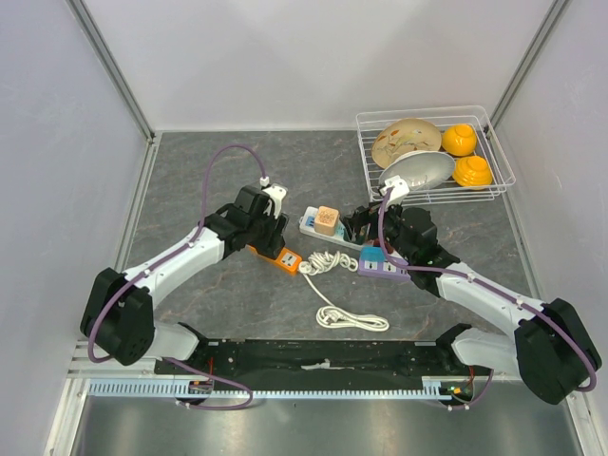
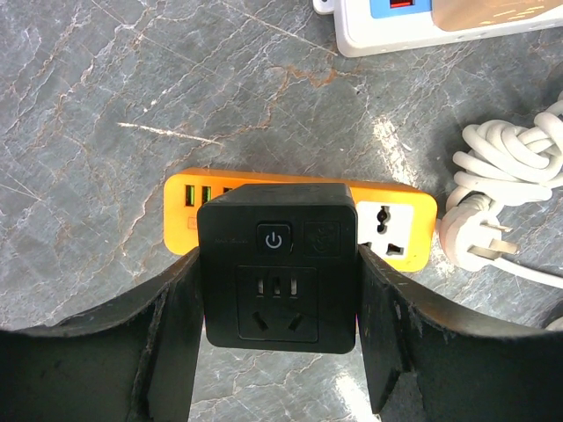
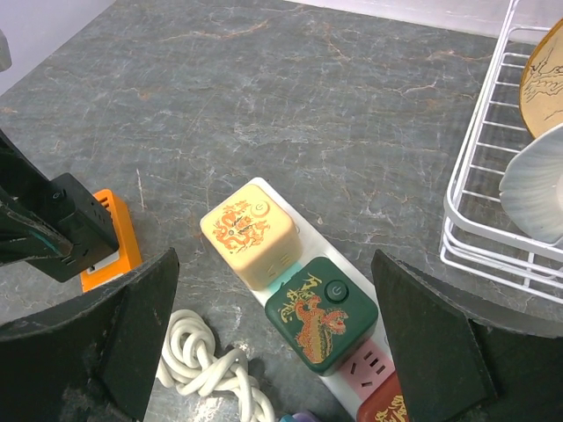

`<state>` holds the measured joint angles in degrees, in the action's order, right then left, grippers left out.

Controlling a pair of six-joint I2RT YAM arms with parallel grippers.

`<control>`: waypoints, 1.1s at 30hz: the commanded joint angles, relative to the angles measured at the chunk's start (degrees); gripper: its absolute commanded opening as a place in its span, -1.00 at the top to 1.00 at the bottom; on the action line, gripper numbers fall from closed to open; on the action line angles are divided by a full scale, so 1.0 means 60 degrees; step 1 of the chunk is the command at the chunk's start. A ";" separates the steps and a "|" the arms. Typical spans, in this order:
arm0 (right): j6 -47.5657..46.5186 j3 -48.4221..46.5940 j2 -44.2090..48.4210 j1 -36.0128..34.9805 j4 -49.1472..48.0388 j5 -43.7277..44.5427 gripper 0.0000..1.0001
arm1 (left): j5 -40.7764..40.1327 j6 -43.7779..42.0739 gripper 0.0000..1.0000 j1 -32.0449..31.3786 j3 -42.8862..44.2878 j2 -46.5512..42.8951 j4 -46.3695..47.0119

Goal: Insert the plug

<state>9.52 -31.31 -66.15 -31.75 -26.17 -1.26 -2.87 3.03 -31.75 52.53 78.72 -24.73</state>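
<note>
My left hand (image 2: 280, 352) holds the plug (image 2: 278, 264), a black cube, with one finger flat on each side. The plug sits right over the orange strip (image 2: 400, 220) and hides its middle. I cannot tell if the pins are in.

The orange strip lies flat on the counter (image 1: 190, 171). Past its left end there is wide grey counter all the way to the side wall. At its right end the white cord (image 2: 510, 167) lies bunched up, just beside it, so that side is tight. Farther back is the white strip (image 2: 361, 35), a little apart from the orange one.

My right hand (image 3: 277, 308) is spread wide and holds nothing. It hangs over the white strip, above a cream cube (image 3: 249, 233) and a green cube (image 3: 321, 315) that sit side by side on it. The wire rack (image 1: 484, 122) stands in the back right corner, near that hand.

The plug's face with the button and the holes points up at my wrist. Its other face points down at the orange strip. The plug is about square. The orange strip's long way runs across, from one of my left fingers to the other.
</note>
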 commanded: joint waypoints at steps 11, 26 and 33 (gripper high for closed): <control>0.0303 0.0267 0.0127 0.0149 -0.0838 -0.0288 -0.96 | -0.0897 0.1501 0.96 -0.0685 -0.1005 -0.0111 0.0503; 0.0362 0.0487 0.0127 0.0179 -0.1394 -0.0830 -0.96 | -0.1996 0.3083 0.96 -0.1081 -0.2207 -0.1576 0.0607; 0.0333 0.0502 0.0083 0.0179 -0.1497 -0.1006 -0.96 | -0.2187 0.4020 0.95 -0.1519 -0.2691 -0.1958 0.0548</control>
<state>10.96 -28.51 -66.15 -30.87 -31.86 -5.63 -15.84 19.94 -38.83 39.07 66.96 -18.04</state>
